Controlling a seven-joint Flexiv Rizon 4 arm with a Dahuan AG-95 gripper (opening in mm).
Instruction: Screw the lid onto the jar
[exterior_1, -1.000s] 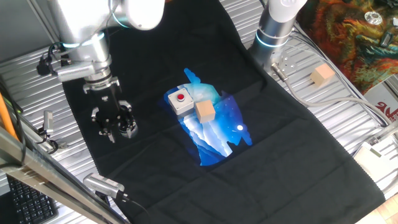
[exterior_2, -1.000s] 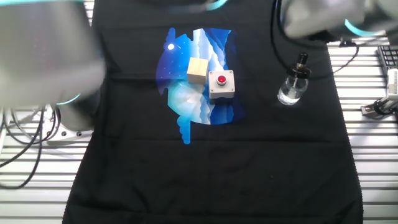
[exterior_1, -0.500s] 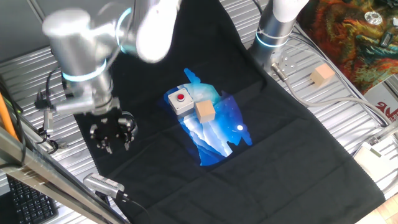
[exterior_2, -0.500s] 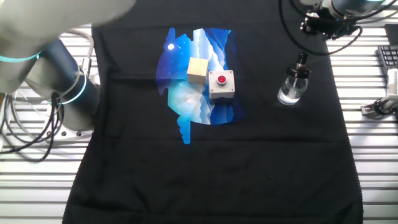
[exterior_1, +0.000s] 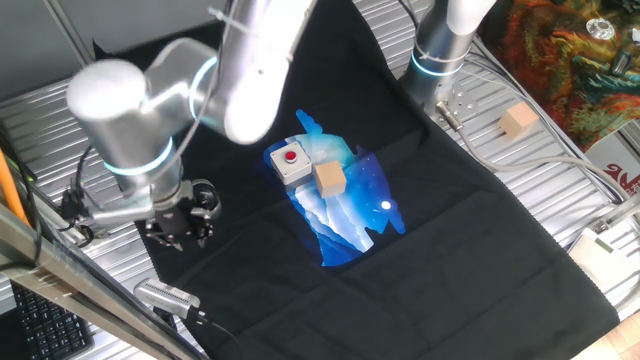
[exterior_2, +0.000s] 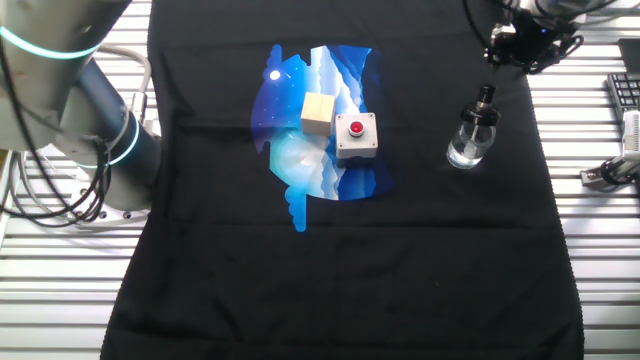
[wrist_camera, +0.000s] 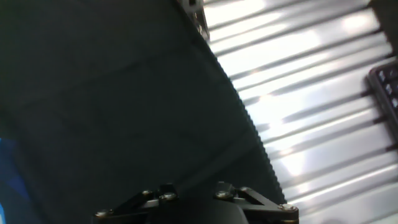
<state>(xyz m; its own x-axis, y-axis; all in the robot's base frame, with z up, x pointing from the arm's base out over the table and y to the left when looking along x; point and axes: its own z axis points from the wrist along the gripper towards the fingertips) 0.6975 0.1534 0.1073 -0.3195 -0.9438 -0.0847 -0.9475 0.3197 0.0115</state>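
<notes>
One fixed view: the gripper (exterior_1: 183, 222) hangs low over the black cloth (exterior_1: 420, 250) at about 9 o'clock from the grey box (exterior_1: 289, 162) with a red button. A wooden cube (exterior_1: 329, 179) touches the box. The jar is partly hidden.

The other fixed view: the jar (exterior_2: 470, 141) stands upright at 3 o'clock from the box, the lid (exterior_2: 485, 98) on top. The gripper sits at 12 o'clock above it, apart.

Hand view: cloth and ribbed table (wrist_camera: 323, 106); whether the jaws are apart or together, I cannot tell.
</notes>
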